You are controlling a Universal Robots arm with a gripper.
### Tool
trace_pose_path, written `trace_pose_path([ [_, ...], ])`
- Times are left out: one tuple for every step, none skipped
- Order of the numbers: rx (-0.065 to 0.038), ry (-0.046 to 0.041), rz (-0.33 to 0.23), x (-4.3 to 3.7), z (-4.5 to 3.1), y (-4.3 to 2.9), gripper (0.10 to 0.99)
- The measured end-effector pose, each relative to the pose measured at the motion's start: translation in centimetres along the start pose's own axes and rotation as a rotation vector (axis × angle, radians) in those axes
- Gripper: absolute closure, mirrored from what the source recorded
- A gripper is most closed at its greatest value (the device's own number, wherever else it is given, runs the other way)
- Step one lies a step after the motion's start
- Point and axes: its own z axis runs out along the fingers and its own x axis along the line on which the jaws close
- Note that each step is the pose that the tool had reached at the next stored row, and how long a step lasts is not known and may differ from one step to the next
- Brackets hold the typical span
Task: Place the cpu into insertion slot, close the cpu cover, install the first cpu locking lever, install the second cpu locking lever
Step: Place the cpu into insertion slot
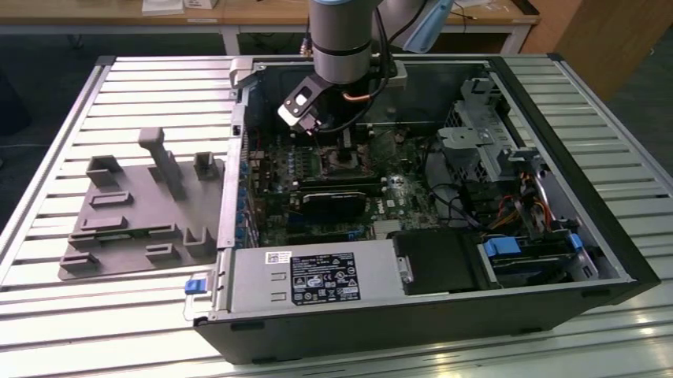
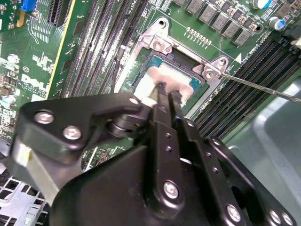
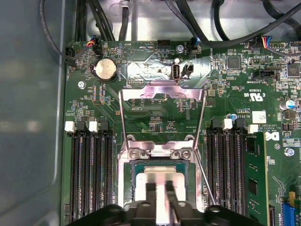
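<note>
Hand: fingers drawn narrow, a thin gap between them; in both wrist views the hand has its tips on or just over the cpu, and contact cannot be judged
Cpu: the cpu lies flat in the insertion slot, its near part hidden by the fingers
Cpu cover: the cpu cover is swung up and back in the first wrist view, board visible through its cut-out
Lever: a thin locking lever juts free beside the slot
Exterior view: the arm reaches into the open computer case on the tabletop, blocking the socket
</note>
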Motion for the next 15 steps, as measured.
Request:
trace_pose_path([
  [0.0,-0.0001,0.0,0.0,0.0,0.0,0.906],
  [0.0,-0.0002,0.0,0.0,0.0,0.0,0.965],
  [0.0,-0.0003,0.0,0.0,0.0,0.0,0.965],
  [0.0,-0.0005,0.0,0.0,0.0,0.0,0.984],
  [0.0,-0.0006,0.0,0.0,0.0,0.0,0.984],
  [0.0,-0.0007,0.0,0.0,0.0,0.0,0.984],
  [0.0,-0.0008,0.0,0.0,0.0,0.0,0.984],
  [0.0,-0.0009,0.0,0.0,0.0,0.0,0.984],
  [0.0,-0.0011,0.0,0.0,0.0,0.0,0.984],
  [0.0,-0.0018,0.001,0.0,0.0,0.0,0.984],
  [0.0,-0.0025,0.003,0.0,0.01,0.0,0.984],
  [0.0,-0.0028,0.004,0.0,0.01,0.0,0.984],
  [0.0,-0.0029,0.004,0.0,0.02,0.0,0.984],
  [0.0,-0.0027,0.005,0.0,0.07,0.0,0.984],
  [0.0,-0.0027,0.006,0.01,0.11,-0.01,0.984],
])
